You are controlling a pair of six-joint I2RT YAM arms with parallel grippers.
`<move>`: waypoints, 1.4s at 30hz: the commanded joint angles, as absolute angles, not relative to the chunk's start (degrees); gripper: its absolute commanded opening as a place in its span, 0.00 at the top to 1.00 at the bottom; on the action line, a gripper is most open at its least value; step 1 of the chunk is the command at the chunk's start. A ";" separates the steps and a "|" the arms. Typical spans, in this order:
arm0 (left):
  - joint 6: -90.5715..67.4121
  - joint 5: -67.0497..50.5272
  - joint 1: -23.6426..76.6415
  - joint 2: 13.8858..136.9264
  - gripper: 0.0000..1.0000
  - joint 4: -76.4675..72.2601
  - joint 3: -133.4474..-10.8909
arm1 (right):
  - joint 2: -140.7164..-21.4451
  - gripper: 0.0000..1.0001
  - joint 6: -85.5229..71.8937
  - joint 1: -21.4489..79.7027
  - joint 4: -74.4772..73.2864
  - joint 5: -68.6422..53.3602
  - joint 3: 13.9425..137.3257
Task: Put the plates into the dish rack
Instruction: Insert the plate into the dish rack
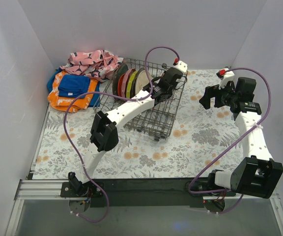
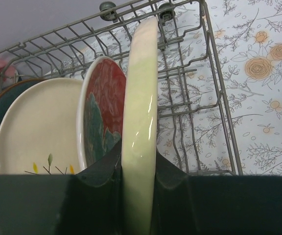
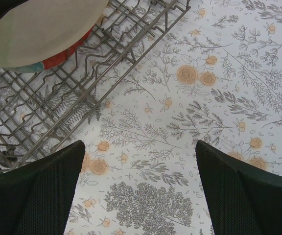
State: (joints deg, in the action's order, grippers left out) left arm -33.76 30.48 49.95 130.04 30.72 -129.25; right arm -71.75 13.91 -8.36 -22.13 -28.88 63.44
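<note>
Left gripper [image 2: 139, 169] clamped on a pale cream round ceramic plate [image 2: 140, 98], upright in the dark grey wire dish rack [image 1: 156, 120].
It stands just right of a red plate with teal flower [image 2: 104, 107] and a cream sprig plate [image 2: 38, 127]; the right gripper [image 3: 138, 191], jaws apart, hangs over the floral tablecloth [image 3: 180, 122] right of the rack.

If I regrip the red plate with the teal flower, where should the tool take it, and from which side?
Pinch its top rim, coming from above. The red plate stands on edge in the dish rack, with the cream sprig plate and the pale plate in the left tool flanking its faces.
</note>
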 commanded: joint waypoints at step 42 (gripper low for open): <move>-41.31 32.96 49.39 128.23 1.00 26.89 -124.54 | -71.90 0.02 14.33 -9.32 -20.04 -30.76 62.49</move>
State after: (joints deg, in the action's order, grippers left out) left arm -40.34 30.59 49.39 130.10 30.92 -123.94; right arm -71.75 13.91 -8.99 -22.13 -29.36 62.65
